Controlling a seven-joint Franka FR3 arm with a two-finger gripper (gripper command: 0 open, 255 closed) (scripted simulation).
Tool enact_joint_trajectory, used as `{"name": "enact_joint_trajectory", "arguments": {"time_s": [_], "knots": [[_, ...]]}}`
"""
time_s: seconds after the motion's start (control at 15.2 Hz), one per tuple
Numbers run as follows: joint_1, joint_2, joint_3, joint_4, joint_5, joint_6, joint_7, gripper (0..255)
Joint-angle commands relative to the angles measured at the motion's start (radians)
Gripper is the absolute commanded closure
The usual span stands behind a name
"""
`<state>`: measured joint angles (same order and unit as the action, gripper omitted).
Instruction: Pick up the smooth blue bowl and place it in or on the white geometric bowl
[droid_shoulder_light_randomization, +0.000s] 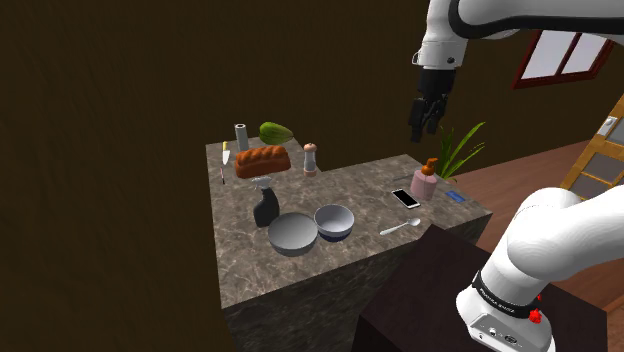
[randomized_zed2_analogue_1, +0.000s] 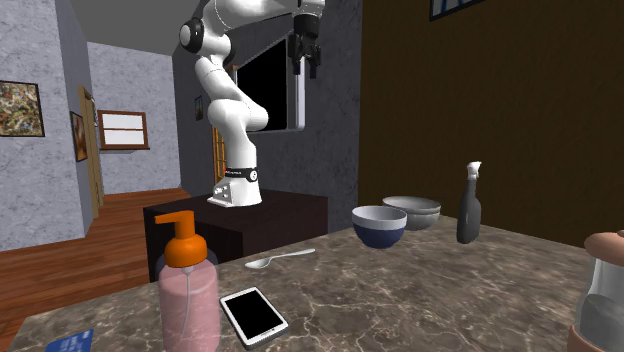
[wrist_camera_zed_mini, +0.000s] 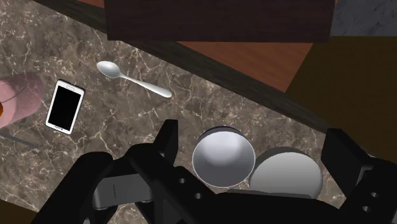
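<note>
Two bowls on the counter (droid_shoulder_light_randomization: 350, 185), gripper (droid_shoulder_light_randomization: 428, 112) spread and empty high above.
The blue bowl (droid_shoulder_light_randomization: 334, 222) sits just beside the grey bowl (droid_shoulder_light_randomization: 293, 234) near the counter's stand-side edge, with one spoon (droid_shoulder_light_randomization: 400, 227) and one phone (droid_shoulder_light_randomization: 406, 198) nearby.

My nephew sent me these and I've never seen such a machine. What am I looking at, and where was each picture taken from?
This is a simulated white robot arm on a dark stand. One picture looks down from beside the stand, one across the counter, one from the hand itself. Its black gripper hangs open above the counter, holding nothing. On the counter: a blue bowl beside a pale grey bowl, a spray bottle, spoon, phone and soap dispenser.
</note>
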<state>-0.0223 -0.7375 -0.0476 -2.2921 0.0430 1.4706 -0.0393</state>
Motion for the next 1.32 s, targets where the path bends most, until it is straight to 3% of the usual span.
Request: {"name": "enact_joint_trajectory", "arguments": {"time_s": [0.0, 0.66, 1.25], "knots": [[0.0, 0.0, 0.0, 0.0, 0.0, 0.0, 0.0, 0], [-0.012, 0.172, -0.02, -0.183, 0.013, 0.368, -0.004, 0], [-0.01, 0.451, -0.043, -0.225, 0.052, 0.698, -0.027, 0]]}}
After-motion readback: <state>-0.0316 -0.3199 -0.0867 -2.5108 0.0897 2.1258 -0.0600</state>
